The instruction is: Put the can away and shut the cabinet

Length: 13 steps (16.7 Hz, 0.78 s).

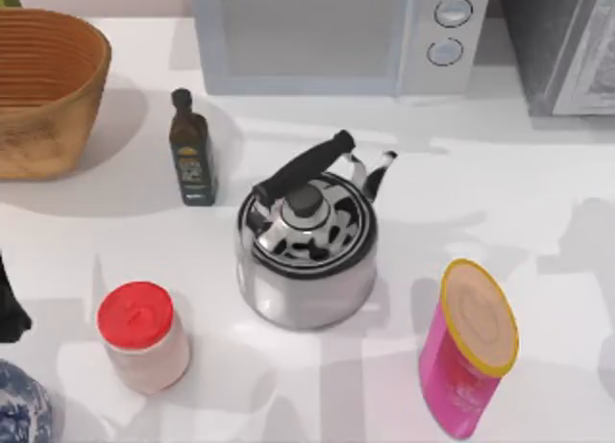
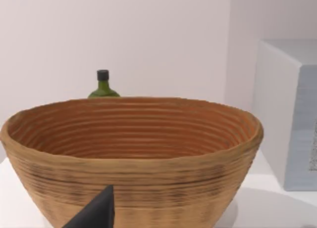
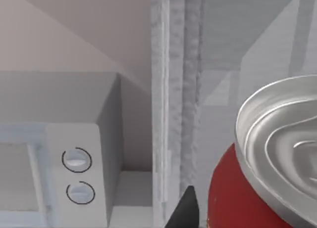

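From my right wrist camera the can [image 3: 233,198] is a red cylinder with a bright silver top of concentric ridges, cut off at the picture's edge, so I cannot read any label. It sits right against my right gripper: one dark fingertip [image 3: 185,210] shows just beside the red wall, but the contact itself is out of sight, so I cannot tell whether the fingers are clamped on the can or merely close to it. Just beyond the can and the fingertip stands the pale grey edge of the cabinet [image 3: 176,89], its inside shaded, and farther off beside it the microwave [image 3: 74,163] with two round dials. In the top view the cabinet [image 1: 567,49] is at the far right corner, cropped. My left gripper hangs in front of the wicker basket [image 2: 133,154]; a single dark finger [image 2: 96,213] pokes into its wrist view, not enough for me to judge its spread. A green bottle [image 2: 103,84] rises behind the basket's rim. On the table [image 1: 500,193] stand a kettle [image 1: 307,246], a red-lidded jar [image 1: 144,337], a pink canister [image 1: 466,352] and a dark bottle [image 1: 192,150].
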### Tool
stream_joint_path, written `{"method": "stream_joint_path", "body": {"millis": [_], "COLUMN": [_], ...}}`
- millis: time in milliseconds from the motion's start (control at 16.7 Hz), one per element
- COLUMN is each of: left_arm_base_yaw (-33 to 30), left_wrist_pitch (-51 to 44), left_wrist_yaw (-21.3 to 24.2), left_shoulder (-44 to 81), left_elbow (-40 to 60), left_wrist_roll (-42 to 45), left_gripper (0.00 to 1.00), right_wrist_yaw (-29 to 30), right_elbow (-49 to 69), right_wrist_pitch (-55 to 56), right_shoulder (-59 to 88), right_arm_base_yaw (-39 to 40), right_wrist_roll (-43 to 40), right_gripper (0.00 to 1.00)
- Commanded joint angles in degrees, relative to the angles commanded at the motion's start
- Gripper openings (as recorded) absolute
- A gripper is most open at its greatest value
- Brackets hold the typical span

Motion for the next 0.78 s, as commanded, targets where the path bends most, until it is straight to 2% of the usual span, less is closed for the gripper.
{"method": "stream_joint_path", "body": {"millis": [480, 780], "left_arm_base_yaw": [0.0, 0.0], "left_wrist_pitch": [0.0, 0.0], "left_wrist_yaw": [0.0, 0.0], "left_shoulder": [0.0, 0.0], "left_elbow": [0.0, 0.0], "left_wrist_roll": [0.0, 0.0], "left_gripper": [1.0, 1.0], "right_wrist_yaw": [5.7, 7.72], "right_elbow": [45.1, 63.61], "right_wrist_pitch": [-10.69, -15.09], "right_shoulder": [32.88, 46.51], "right_arm_base_yaw": [3.53, 5.35], "right_wrist_roll": [0.27, 0.47], "right_gripper": [0.0, 0.0]}}
